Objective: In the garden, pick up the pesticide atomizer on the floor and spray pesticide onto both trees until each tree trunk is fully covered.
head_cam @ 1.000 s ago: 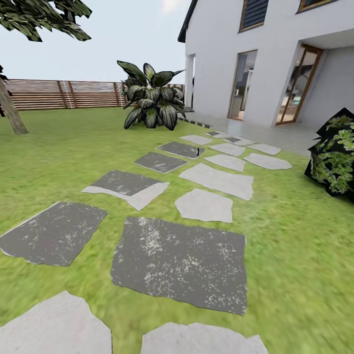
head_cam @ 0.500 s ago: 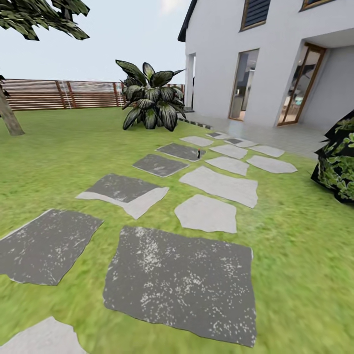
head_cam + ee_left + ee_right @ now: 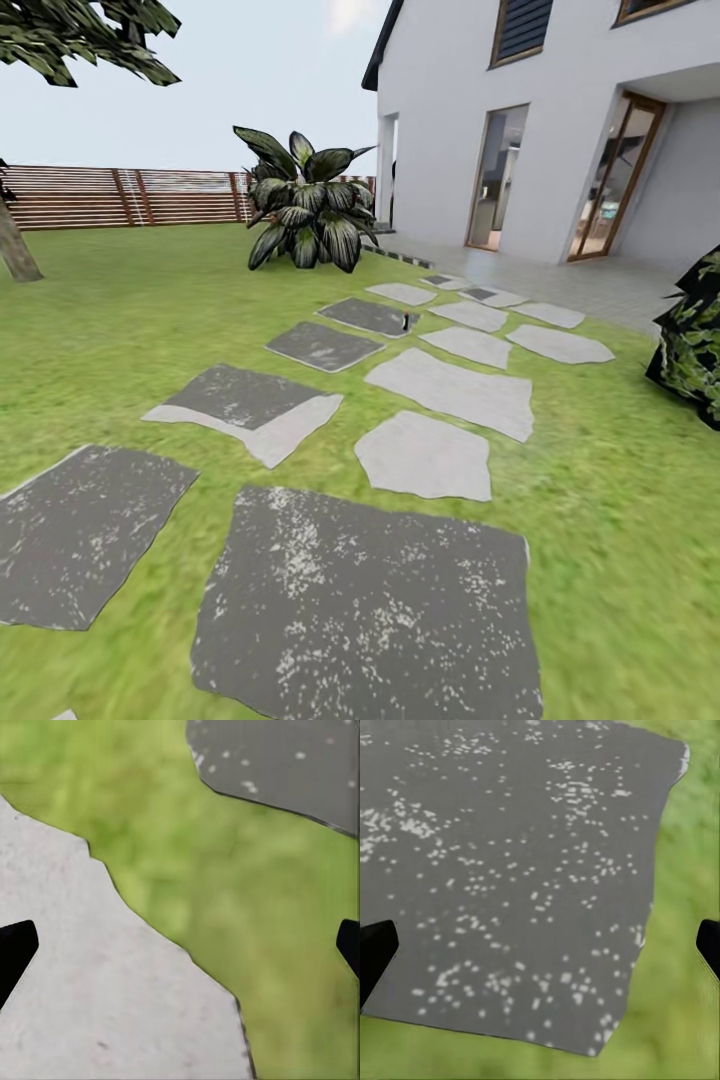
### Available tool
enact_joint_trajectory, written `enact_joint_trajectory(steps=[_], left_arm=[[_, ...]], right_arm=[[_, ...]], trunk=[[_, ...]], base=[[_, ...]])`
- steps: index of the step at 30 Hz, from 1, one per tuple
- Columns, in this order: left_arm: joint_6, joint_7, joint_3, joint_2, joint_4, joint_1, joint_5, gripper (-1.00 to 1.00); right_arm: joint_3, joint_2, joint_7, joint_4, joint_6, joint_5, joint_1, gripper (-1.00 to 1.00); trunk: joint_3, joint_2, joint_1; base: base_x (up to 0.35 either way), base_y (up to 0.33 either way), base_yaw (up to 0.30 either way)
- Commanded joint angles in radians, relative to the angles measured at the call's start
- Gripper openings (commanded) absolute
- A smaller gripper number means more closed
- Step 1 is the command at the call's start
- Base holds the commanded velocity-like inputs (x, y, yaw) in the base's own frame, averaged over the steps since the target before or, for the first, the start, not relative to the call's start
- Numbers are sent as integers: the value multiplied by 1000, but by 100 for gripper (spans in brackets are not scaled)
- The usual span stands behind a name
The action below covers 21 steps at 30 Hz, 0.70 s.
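Head view, blurry green lawn (image 3: 600,520); leaning grey-brown trunk (image 3: 16,250), far left

Blurry matt green lawn (image 3: 130,330), rough dark grey speckled stone slab (image 3: 510,870) below the right claw, smooth pale matt slab (image 3: 97,1005) below the left claw, brown slatted wooden fence (image 3: 120,195), smooth white house wall (image 3: 440,120)

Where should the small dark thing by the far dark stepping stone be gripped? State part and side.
Likely its slim middle, from the near side: the small dark thing stands upright at a dark stone's edge. Its finer shape is too small to tell.
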Motion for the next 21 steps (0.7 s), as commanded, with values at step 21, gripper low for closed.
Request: enact_joint_trajectory(steps=[21], left_arm=[[-4,-1,-2,0,0,0,7,100]], right_arm=[[1,0,2,0,-3,0,0,100]], trunk=[[-1,0,0]], base=[[340,0,0]])
